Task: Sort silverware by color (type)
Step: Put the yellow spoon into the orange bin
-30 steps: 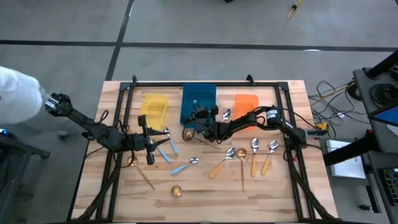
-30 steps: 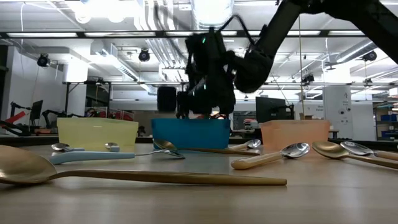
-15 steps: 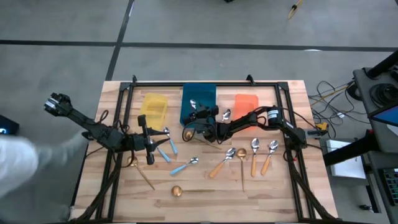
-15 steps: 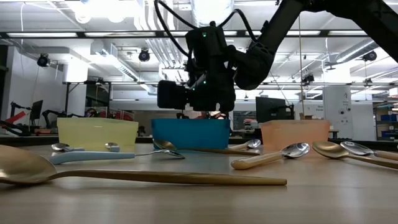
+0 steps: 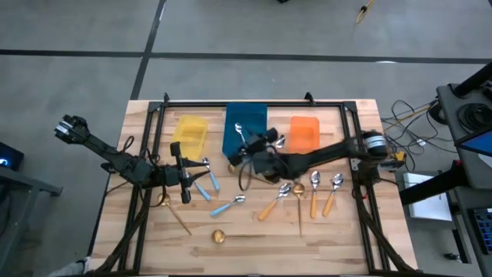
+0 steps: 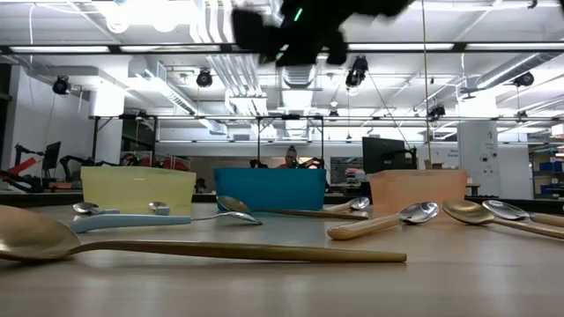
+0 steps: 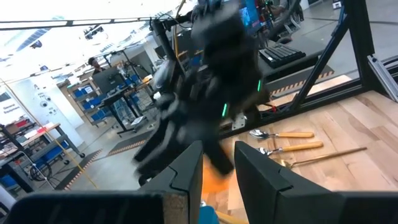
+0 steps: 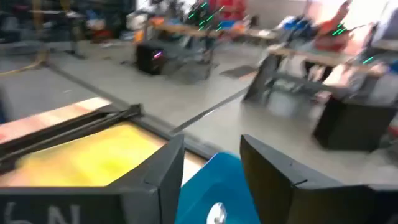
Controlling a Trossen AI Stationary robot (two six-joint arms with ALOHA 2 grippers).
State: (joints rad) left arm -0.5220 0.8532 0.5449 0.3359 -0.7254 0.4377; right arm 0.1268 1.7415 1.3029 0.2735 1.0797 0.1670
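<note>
Spoons [image 5: 297, 189] beside three bins [image 5: 245, 125]

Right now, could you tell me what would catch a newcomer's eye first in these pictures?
Three bright bins, yellow bin, blue bin and orange bin, line the table's far side. Spoons lie scattered in front, a gold spoon closest to the low camera. The right hand hovers just before the blue bin, empty.
</note>
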